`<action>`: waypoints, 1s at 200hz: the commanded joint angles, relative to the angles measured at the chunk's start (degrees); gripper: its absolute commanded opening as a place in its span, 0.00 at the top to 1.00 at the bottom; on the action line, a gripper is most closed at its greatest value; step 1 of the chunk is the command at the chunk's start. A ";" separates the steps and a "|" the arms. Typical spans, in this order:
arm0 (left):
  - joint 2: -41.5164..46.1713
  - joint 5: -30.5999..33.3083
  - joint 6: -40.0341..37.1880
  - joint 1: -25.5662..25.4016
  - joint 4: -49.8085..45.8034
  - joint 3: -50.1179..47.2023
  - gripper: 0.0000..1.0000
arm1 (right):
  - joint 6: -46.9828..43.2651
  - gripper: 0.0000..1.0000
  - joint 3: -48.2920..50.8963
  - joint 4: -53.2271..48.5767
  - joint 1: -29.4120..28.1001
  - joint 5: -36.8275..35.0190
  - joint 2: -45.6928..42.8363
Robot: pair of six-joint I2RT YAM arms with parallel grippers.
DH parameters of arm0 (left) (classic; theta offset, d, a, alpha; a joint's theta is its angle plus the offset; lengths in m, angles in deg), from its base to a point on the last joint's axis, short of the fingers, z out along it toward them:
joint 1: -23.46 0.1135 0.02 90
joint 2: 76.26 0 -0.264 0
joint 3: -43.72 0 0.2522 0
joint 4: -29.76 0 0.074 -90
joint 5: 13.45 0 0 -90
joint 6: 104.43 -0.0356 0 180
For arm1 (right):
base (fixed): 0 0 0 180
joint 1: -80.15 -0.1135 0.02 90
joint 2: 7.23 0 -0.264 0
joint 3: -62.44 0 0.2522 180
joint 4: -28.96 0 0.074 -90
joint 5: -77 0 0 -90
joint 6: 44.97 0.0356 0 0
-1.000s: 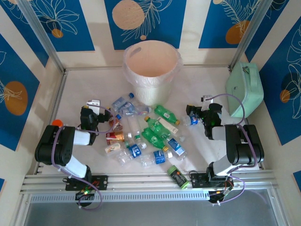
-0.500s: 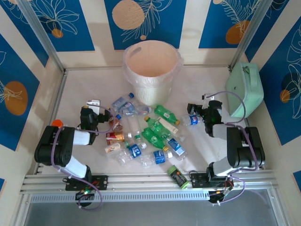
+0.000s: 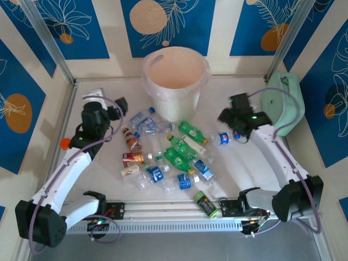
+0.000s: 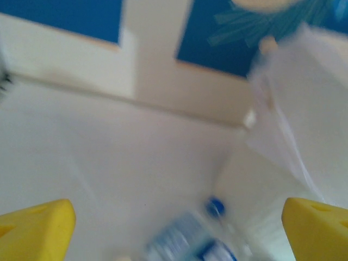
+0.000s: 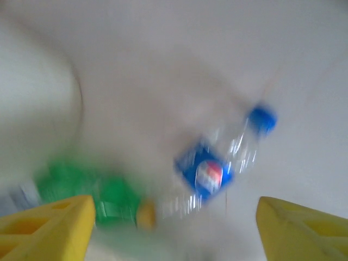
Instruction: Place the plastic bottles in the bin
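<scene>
Left gripper (image 3: 118,106) hangs over the far-left part of the table (image 3: 98,179), left of the bin (image 3: 175,81). In the left wrist view its yellow fingertips (image 4: 35,228) sit at the two frame edges, so the jaws are wide apart with nothing held or touched. The nearest clear blue-label bottle (image 3: 142,118) lies just right of it on the table, between claw and bin. Its long axis slants toward the far right, with the cap end toward the bin. In the left wrist view that bottle (image 4: 185,244) is low in the frame between the fingers, but blurred.

The rest of the plastic bottles (image 3: 168,155) lie in a loose pile at table centre, near side of the bin, none inside it as far as I can see.

One blue-label bottle (image 3: 222,139) lies apart, right of the pile. The right gripper (image 3: 224,116) is just beyond it on the far side, so the right arm is clearly the nearer one. Its long axis runs roughly left-right. In the right wrist view it (image 5: 217,168) lies diagonally, cap up-right, beside a green bottle (image 5: 92,196). That view is heavily motion-blurred, so the exact angle is probably unreliable. Right fingertips (image 5: 46,228) are spread apart and empty, with no contact. The next move likely needs a drop toward the near side and a wrist turn across that axis.
</scene>
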 commanded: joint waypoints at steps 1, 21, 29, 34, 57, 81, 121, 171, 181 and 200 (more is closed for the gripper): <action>-0.25 0.54 4.48 -7.33 -12.44 -0.73 0.04 | 5.43 0.25 -2.79 -16.72 -3.70 -4.24 -0.55; -0.59 0.63 5.80 -12.13 -15.51 0.38 0.05 | 6.66 0.25 -2.78 -17.41 -1.06 5.38 -0.53; -0.38 0.60 6.11 -12.96 -16.21 0.66 0.05 | 7.12 0.25 -1.91 -16.29 0.20 8.37 -0.87; -0.16 0.40 6.38 -13.09 -16.52 0.71 0.05 | 7.70 0.25 -1.35 -15.53 1.16 9.83 -0.88; 0.29 -1.52 7.01 -13.09 -15.96 0.43 0.05 | 10.92 0.25 -0.44 -13.91 5.78 14.97 2.00; -0.61 -4.64 6.61 -13.09 -16.04 1.71 0.05 | 12.52 0.25 -2.64 -12.60 7.01 17.65 7.58; 0.15 -5.29 6.95 -13.07 -16.10 1.38 0.04 | 15.88 0.25 -4.67 -9.86 7.87 20.27 15.10; 1.48 -5.60 7.65 -13.09 -16.83 0.80 0.04 | 17.12 0.19 -4.01 -4.58 10.28 22.61 20.42; 1.56 -5.77 7.62 -13.10 -16.92 0.75 0.03 | 17.13 0.19 -3.40 -3.12 11.09 23.51 21.06; 1.49 -5.95 7.72 -13.10 -17.00 0.97 0.03 | 17.09 0.19 -2.67 -1.51 12.34 24.11 22.03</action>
